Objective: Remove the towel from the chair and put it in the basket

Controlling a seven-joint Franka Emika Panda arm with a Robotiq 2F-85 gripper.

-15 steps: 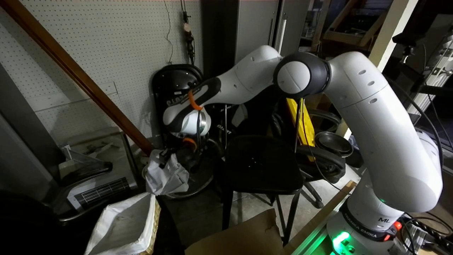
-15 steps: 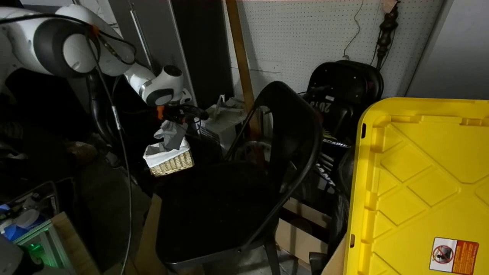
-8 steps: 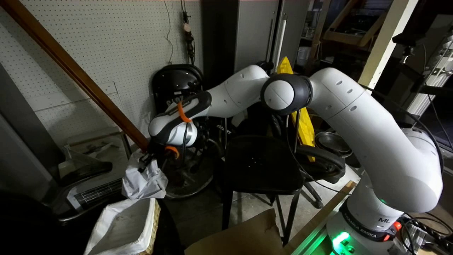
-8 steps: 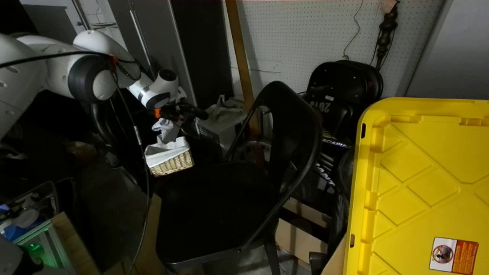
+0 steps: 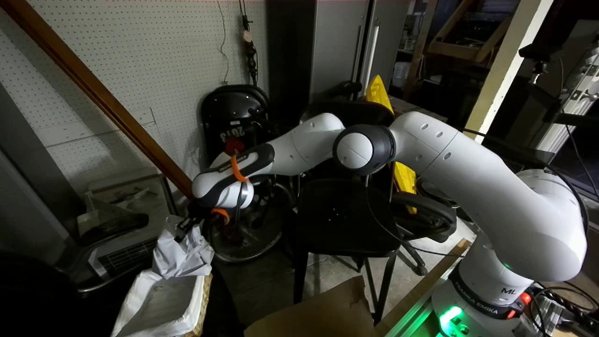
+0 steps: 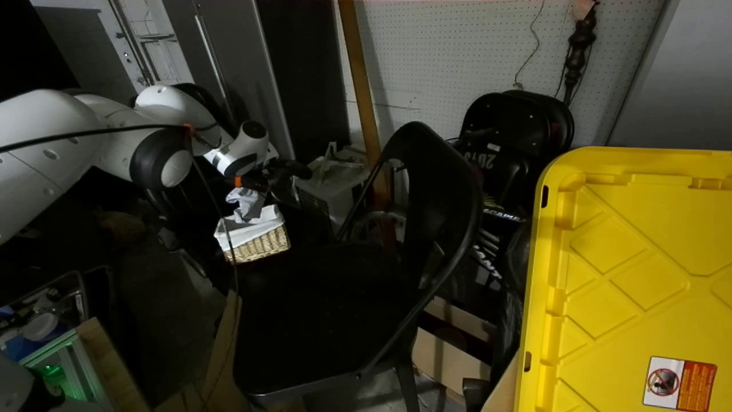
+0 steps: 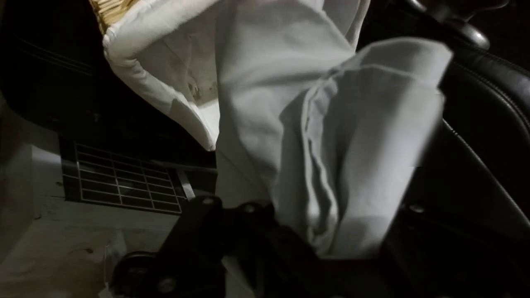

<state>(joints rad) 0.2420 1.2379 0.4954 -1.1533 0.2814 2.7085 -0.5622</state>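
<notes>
A black two-finger robot gripper [image 5: 181, 231] is pinching a pale grey-white crumpled cloth towel [image 5: 181, 258]. Its fingers are pressing in on bunched fabric; folds and shadow are hiding the exact gap, so can't tell its width. In the wrist view the black finger linkages are filling the bottom, very dark, and the towel is bunching right up against them, one thick fold flaring out toward the right side.

Towel is hanging from the fingertips, mostly below them, a peak of fabric poking up beside them. In both exterior views its lower folds are overlapping the mouth of a rectangular straw-coloured woven basket [image 6: 260, 245] with a white fabric liner [image 7: 136, 76]. Whether cloth is touching liner, can't tell. The gripper is hovering higher than the basket rim.

A white-and-black jointed robot arm [image 5: 482, 192] is arching over from its base, an orange band [image 5: 237, 169] looping around it near the wrist. Beside the basket, a dark grid grille [image 7: 124, 178] is showing on a pale housing [image 7: 43, 182]. A black metal chair with a curved backrest [image 6: 343, 292] is standing well apart from the towel. Farther off, a brown wooden beam [image 5: 102, 96] is slanting in front of a white pegboard wall [image 5: 164, 56], and a grey cabinet [image 5: 337, 47] with a long handle is standing behind the arm.
</notes>
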